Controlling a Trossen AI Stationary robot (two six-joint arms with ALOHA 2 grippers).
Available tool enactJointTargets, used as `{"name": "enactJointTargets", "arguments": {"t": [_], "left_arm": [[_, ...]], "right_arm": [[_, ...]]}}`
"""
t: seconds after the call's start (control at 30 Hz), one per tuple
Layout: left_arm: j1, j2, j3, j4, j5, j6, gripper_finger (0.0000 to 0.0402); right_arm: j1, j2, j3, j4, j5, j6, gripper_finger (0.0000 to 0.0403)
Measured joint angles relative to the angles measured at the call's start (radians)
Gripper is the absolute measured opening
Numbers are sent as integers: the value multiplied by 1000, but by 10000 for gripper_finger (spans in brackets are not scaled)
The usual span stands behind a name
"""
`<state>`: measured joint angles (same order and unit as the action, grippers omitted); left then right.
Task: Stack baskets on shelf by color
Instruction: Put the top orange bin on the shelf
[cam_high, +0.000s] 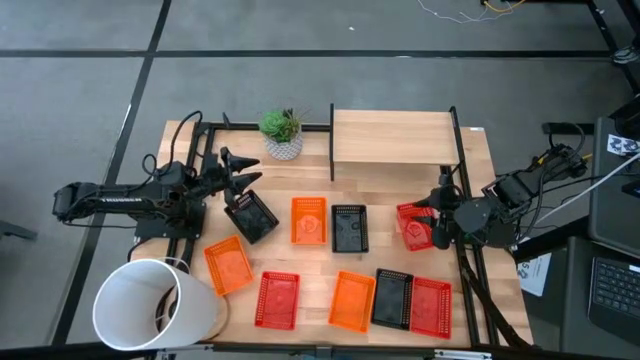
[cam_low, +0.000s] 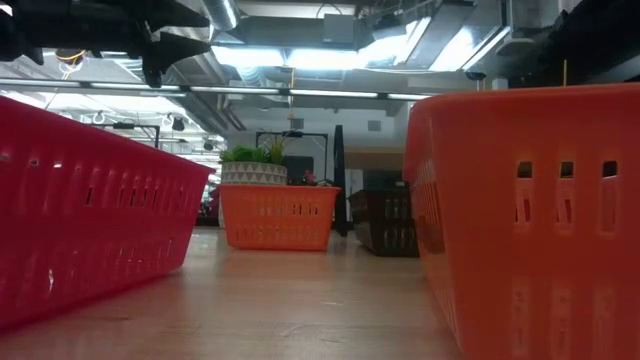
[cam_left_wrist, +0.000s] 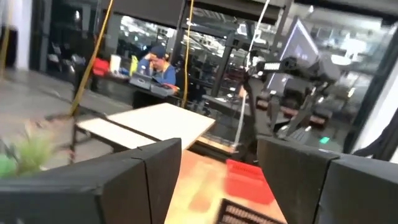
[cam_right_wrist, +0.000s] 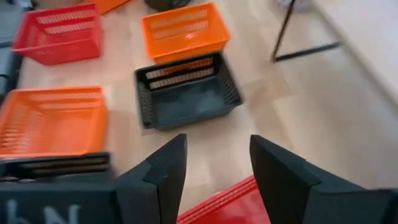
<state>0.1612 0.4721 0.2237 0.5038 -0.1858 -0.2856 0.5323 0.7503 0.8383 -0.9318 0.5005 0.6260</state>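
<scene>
A: Where are the small plastic mesh baskets sitting?

B: All nine are lying on the wooden tabletop (cam_high: 480, 165), none on the light wooden shelf board on its black metal frame (cam_high: 393, 137). An orange basket (cam_high: 309, 220) and a black basket (cam_high: 349, 228) are sitting side by side just in front of the shelf. A red basket (cam_high: 414, 224) is lying near the table's right edge, and a tilted black basket (cam_high: 251, 216) is resting toward the left.

A: And the arms?

B: The right gripper (cam_high: 440, 220) is hovering over that red basket with its fingers (cam_right_wrist: 163, 171) spread apart, holding nothing. The left gripper (cam_high: 243, 174) is hanging above the tilted black basket, jaws open and empty.

A: Anything else?

B: A green plant in a white patterned pot (cam_high: 283, 134) is standing left of the shelf, and a big white cylindrical bucket (cam_high: 150, 305) is lying at the table's front left corner.
</scene>
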Motion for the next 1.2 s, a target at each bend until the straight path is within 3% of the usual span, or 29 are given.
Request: {"name": "enactJointTargets", "arguments": {"t": [0.27,0.53,0.83,1.2], "left_arm": [[-30,72,38,-39,70,-47,202],[-121,308,198,-201,99,74,201],[-187,508,355,-225,98,252,201],[-273,700,370,-308,18,361,201]], "right_arm": [[0,0,0,64,-245,22,178],[0,1,0,-11,-251,-3,178],[0,1,0,-51,-252,-3,178],[0,1,0,-57,-251,-6,178]]}}
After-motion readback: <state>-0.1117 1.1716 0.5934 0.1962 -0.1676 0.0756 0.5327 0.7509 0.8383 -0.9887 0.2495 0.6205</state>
